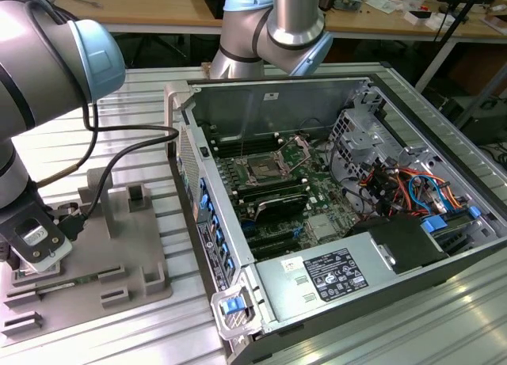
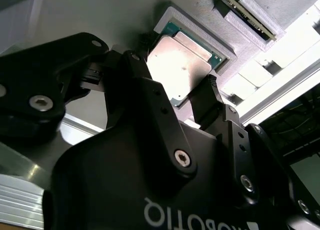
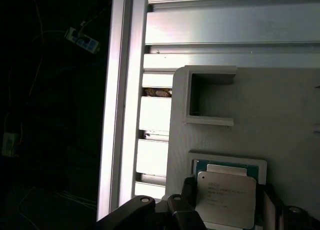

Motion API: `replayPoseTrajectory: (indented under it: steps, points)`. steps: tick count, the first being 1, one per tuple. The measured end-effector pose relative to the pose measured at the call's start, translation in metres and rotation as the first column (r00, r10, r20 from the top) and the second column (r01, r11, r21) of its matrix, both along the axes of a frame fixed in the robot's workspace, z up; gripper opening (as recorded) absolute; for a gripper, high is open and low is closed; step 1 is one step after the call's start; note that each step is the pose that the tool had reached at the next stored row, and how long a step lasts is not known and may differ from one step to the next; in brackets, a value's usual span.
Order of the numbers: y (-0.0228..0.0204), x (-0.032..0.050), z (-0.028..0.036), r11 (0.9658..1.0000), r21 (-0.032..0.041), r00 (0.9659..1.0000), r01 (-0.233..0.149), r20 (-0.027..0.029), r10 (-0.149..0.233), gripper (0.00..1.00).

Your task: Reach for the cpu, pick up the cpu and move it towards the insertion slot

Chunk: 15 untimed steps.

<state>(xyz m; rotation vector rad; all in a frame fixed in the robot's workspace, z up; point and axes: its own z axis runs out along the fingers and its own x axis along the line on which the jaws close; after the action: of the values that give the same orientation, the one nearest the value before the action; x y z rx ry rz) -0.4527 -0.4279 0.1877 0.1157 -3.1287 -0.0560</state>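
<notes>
The cpu (image 2: 181,65) is a thin square chip with a pale metal top and a green rim; it lies within a raised square recess of the grey plastic tray (image 2: 200,28). My gripper (image 2: 175,73) straddles it, with one black finger (image 2: 142,65) against each opposite edge of the cpu (image 3: 226,197). Whether the chip has left the recess floor I cannot tell. In the exterior view the gripper (image 1: 36,250) hangs low over the tray (image 1: 150,278) at the exterior view's left. The insertion slot (image 1: 261,171) is a silver-framed socket on the green motherboard inside the open computer case.
The open computer case (image 1: 238,302) stands to the exterior view's right of the tray, its side wall between tray and motherboard. Raised blocks (image 1: 137,197) rise from the tray. A black cable (image 1: 119,155) loops from the arm. An empty tray recess (image 3: 210,98) lies beyond the cpu.
</notes>
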Motion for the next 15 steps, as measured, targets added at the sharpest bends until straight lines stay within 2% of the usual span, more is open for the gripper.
replayPoseTrajectory:
  steps: [11, 15]
  points:
    - [0.0, 0.0011, 0.0, 1.0, 0.0, 1.0, 0.0, -0.0001, 0.0, 0.55]
    - [0.0, 0.0013, 0.0, 0.9999, 0.0, 0.9999, 0.017, 0.0, -0.017, 0.55]
